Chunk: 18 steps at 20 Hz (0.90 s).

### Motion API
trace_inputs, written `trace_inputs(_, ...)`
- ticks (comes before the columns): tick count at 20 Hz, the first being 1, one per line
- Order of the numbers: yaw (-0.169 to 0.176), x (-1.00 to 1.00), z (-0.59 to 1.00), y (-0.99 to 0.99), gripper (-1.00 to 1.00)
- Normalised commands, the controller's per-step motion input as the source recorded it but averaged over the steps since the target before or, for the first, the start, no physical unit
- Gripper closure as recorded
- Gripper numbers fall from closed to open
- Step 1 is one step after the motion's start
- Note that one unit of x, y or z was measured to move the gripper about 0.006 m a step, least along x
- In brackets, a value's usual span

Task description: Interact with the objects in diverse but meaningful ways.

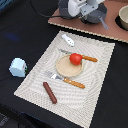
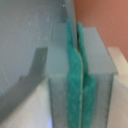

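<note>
Mat (image 1: 95, 95) corner bare — tomato (image 1: 75, 58), sausage (image 1: 49, 92) obstruct elsewhere.

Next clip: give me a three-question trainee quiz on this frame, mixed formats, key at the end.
1. True or false: the red tomato sits on the round tan plate.
2. Multiple choice: the brown sausage lies on (A) the brown board, (B) the striped placemat, (C) the bare black table.
3. Fill in: in the wrist view, the pincer's green pads are pressed ____.

Key: 1 true, at the plate's rim. 2 B. 3 together; only the grey pan's thin wall shows between them, so the pincer is shut.
</note>
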Motion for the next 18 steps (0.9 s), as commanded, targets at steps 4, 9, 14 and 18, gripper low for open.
trace_inputs(4, -0.059, 0.01, 0.87, -0.74, 1.0)
trace_inputs(9, -0.003, -0.45, 0.29, -0.79, 1.0)
trace_inputs(14, -0.004, -0.65, 0.12, -0.7, 1.0)
trace_inputs(18, -0.024, -0.73, 0.1, -0.6, 1.0)
